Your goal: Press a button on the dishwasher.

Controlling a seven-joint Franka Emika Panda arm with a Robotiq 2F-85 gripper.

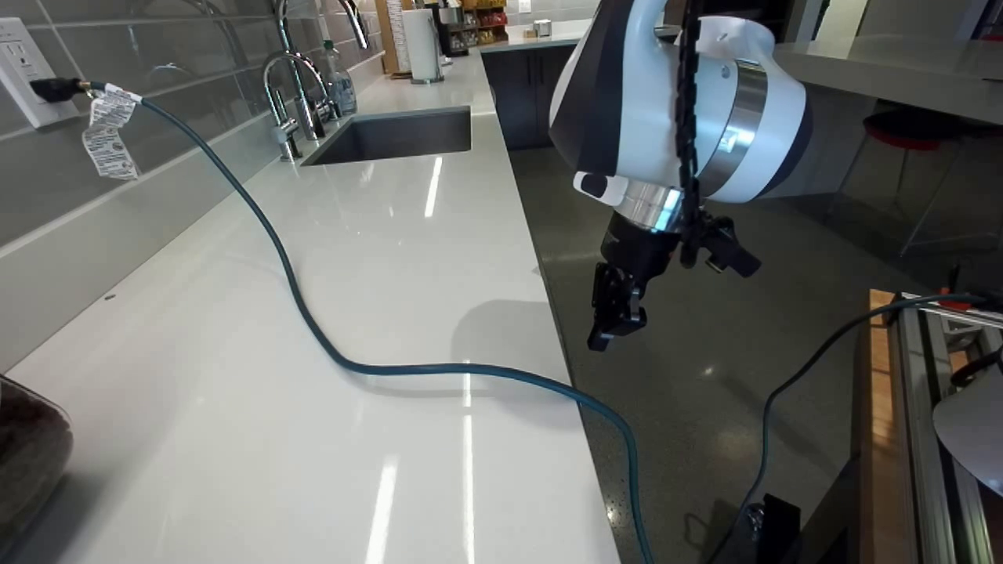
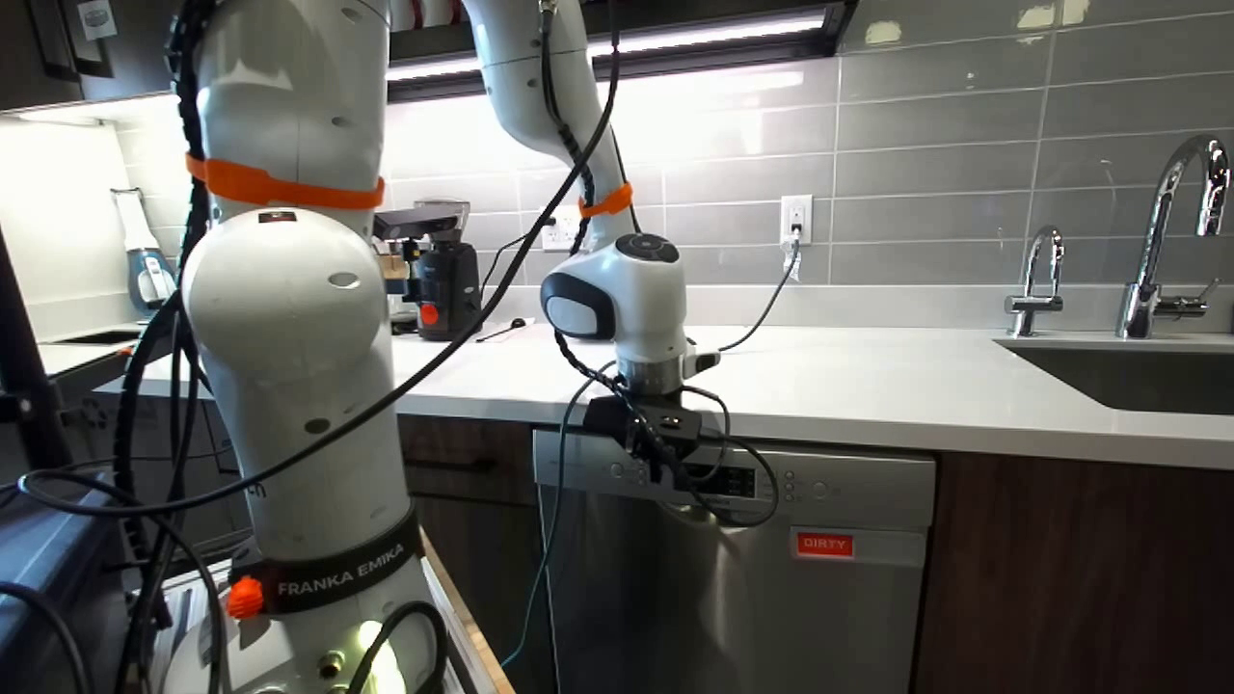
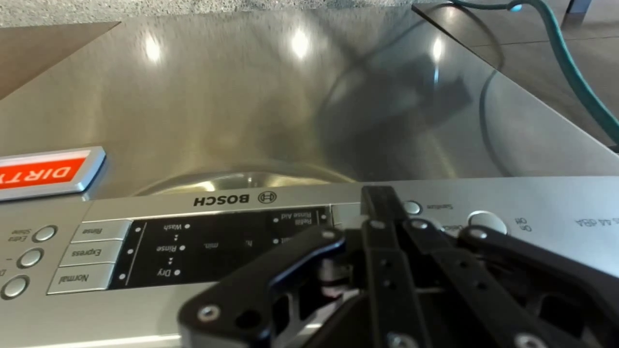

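Note:
The silver Bosch dishwasher (image 2: pixel 733 617) stands under the counter in an exterior view; its control panel fills the lower wrist view (image 3: pixel 300 192), lettering upside down. Round buttons marked On/Off (image 3: pixel 487 222) and Sanitize (image 3: pixel 412 208) lie right of the fingertips, with another partly hidden behind the fingers. Flat Rinse, Express and Normal buttons (image 3: pixel 91 253) and several round ones (image 3: pixel 30 257) lie left of the black display (image 3: pixel 217 246). My gripper (image 3: pixel 382 200) is shut and empty, its tips over the panel between display and Sanitize button; contact cannot be told. It shows in both exterior views (image 1: pixel 602 341) (image 2: pixel 660 470).
The white counter (image 1: pixel 313 454) overhangs the dishwasher front, its edge beside my gripper. A teal cable (image 1: pixel 439 369) runs from the wall outlet over this edge to the robot cart (image 1: pixel 878 439). A red DIRTY sign (image 2: pixel 824 546) sits on the door. A sink (image 2: pixel 1147 381) lies farther along.

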